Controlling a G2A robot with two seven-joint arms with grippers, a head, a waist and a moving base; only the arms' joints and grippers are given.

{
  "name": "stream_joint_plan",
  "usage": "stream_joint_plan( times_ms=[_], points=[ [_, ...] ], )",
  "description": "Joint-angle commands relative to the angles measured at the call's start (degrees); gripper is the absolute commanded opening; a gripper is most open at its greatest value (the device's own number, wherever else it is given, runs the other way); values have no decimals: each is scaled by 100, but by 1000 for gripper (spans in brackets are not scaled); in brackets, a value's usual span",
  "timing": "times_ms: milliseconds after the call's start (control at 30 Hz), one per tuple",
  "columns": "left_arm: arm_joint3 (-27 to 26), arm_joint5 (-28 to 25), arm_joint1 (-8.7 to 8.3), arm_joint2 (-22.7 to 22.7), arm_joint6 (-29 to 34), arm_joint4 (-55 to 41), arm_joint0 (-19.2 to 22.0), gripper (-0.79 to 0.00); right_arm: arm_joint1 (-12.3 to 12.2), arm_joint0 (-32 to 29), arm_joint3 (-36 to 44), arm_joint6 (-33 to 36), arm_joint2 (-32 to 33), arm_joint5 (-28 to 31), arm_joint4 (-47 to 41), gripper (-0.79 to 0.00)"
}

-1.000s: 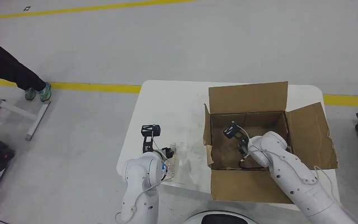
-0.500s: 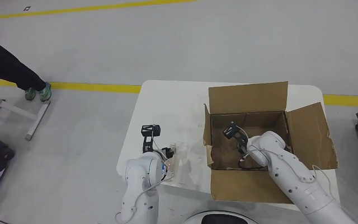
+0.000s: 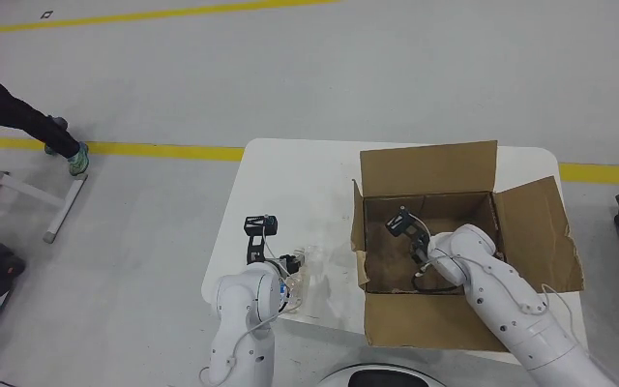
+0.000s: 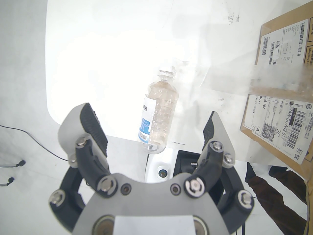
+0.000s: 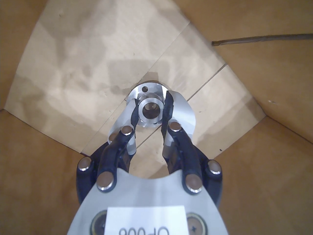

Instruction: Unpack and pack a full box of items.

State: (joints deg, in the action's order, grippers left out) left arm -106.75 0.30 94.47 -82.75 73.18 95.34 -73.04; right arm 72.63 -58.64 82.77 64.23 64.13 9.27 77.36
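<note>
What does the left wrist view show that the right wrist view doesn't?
Left wrist view: a clear plastic bottle lying on the white table near its edge, with the open left hand above it. Right wrist view: the right hand closed around a metal flange on the floor of the cardboard box. Shared: that box, its labelled outside in the left view, its inside in the right.

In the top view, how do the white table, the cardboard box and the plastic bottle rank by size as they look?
From largest to smallest:
1. white table
2. cardboard box, with its flaps open
3. plastic bottle, by far the smallest
</note>
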Motion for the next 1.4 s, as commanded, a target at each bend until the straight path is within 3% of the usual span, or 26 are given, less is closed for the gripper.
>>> stream_joint_plan(
  times_ms=[0, 400, 1033, 1367],
  points=[
    [0, 0, 0, 0, 0, 0, 0, 0, -25, -69, 225, -31, 155, 34, -118, -785],
    [0, 0, 0, 0, 0, 0, 0, 0, -309, -1386, 2973, -190, 1657, 347, -118, -785],
    [0, 0, 0, 0, 0, 0, 0, 0, -341, -1532, 3289, -614, 1936, 320, -131, -785],
    [0, 0, 0, 0, 0, 0, 0, 0, -426, -1757, 4555, -641, 3743, -118, -1044, -785]
  ],
)
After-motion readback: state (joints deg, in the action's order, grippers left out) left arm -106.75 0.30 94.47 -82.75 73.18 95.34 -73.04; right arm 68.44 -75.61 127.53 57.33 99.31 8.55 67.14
